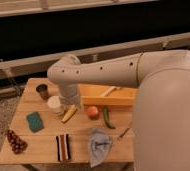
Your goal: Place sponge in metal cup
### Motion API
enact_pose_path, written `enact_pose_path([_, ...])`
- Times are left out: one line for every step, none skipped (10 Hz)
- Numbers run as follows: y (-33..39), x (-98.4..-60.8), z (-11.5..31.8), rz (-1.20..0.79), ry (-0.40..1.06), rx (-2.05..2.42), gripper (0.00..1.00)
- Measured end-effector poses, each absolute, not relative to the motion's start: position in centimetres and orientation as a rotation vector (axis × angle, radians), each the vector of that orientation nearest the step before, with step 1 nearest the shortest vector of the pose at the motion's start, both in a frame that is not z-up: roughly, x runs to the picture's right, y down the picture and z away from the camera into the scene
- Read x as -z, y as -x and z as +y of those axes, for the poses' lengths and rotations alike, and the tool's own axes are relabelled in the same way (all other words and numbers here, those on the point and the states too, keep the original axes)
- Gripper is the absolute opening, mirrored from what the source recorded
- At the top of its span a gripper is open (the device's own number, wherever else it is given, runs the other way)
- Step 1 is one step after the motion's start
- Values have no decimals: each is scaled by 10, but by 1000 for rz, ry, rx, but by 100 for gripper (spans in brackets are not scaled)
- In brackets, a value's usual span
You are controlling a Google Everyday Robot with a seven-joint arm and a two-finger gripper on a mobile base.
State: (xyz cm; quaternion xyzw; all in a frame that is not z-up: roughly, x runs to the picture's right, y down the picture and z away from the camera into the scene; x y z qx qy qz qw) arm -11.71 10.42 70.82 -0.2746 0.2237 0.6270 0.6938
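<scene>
1. Camera view: the sponge (34, 121) is teal and lies flat on the table (38, 156), near its picture-left edge. Nothing touches it.
2. Cup (42, 91): dark metal and upright. It sits behind the sponge, slightly to picture-right, near the table's far edge and apart from the sponge.
3. Gripper (64, 106): at the low end of the arm (95, 75), well above the table. It is to picture-right of the sponge and a little behind it, and not in contact with it. The arm's last link hides most of it, so I cannot tell whether it is spread or closed, and nothing can be seen held in it.
4. White bowl (54, 105): just behind and to picture-right of the sponge, right beside the gripper in the picture.
5. Banana (69, 114): to picture-right of the sponge, lying at a tilt by the gripper in the picture.
6. Further picture-right of the sponge are an orange fruit (92, 112) and then a green pepper (106, 117).
7. Tray (108, 96): orange, well to picture-right of the sponge and further back.
8. Grapes (16, 142): in front of the sponge, near the picture-left corner.
9. Striped item (63, 147): in front of the sponge and to picture-right.
10. Cloth (99, 145): grey-blue and crumpled, further picture-right than the striped item.
</scene>
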Motion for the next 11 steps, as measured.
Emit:
enact_pose_path([131, -712, 108, 480, 632, -1371, 65])
enact_pose_path([146, -717, 109, 459, 644, -1342, 65])
enact_pose_path([167, -724, 108, 435, 661, -1310, 65])
enact_pose_path([195, -734, 107, 406, 680, -1269, 65])
enact_pose_path([222, -741, 106, 378, 697, -1230, 65])
enact_pose_path([245, -750, 105, 351, 707, -1191, 65])
enact_pose_path([269, -759, 105, 324, 717, -1148, 65])
enact_pose_path([289, -766, 108, 301, 731, -1106, 65])
enact_pose_path([309, -773, 114, 272, 745, -1061, 65])
enact_pose_path([325, -781, 122, 252, 755, -1021, 65])
enact_pose_path([339, -787, 134, 236, 762, -978, 65])
